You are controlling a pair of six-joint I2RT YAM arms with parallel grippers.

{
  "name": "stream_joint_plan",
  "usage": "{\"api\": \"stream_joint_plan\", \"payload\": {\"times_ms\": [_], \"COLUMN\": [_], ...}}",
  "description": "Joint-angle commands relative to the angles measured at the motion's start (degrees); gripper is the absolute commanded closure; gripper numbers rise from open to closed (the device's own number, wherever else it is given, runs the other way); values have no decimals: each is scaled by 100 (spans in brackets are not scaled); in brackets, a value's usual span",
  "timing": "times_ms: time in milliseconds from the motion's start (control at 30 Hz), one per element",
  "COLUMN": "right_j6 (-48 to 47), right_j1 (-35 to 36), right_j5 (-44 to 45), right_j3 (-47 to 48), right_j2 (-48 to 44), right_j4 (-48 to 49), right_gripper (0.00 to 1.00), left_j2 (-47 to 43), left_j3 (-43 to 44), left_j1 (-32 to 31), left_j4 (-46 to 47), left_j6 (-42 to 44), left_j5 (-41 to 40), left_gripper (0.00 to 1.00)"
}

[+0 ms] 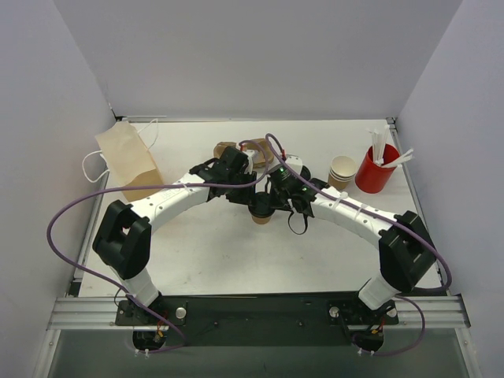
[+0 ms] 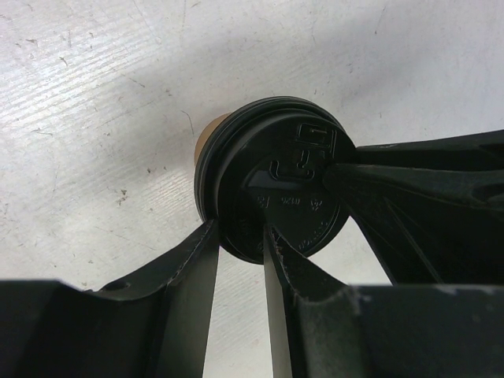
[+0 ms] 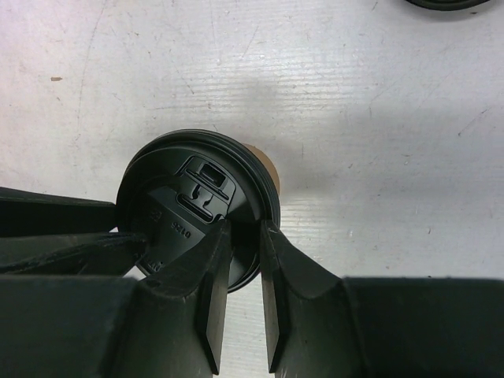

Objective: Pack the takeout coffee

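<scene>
now, my left gripper and right gripper each pinch an edge of the black lid on the takeout coffee, which stands between them on the table; i judge it light, with crushable paper walls and a slick lid, best held at the stiff rim.

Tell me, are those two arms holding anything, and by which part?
The takeout coffee, by its black lid. The left fingers and the right fingers each pinch the lid's rim from opposite sides, one finger outside and one on top.
</scene>
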Motion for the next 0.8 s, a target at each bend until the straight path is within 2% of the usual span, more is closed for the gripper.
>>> {"api": "stream_joint_plan", "payload": {"times_ms": [0, 433, 767], "right_j6": [-194, -255, -273], "right_j1": [8, -62, -159], "right_j5": [-198, -295, -462], "right_j3": [-83, 22, 207], "right_j2": [664, 682, 655], "right_j4": [-1042, -1138, -1252], "right_gripper": [83, 83, 84], "left_j2": [66, 75, -259], "left_j3": [-229, -238, 324], "left_j1": [-66, -66, 84], "left_j4": [-91, -83, -363], "left_j6": [-94, -146, -15], "left_j5": [113, -19, 16], "left_gripper": [61, 60, 53]}}
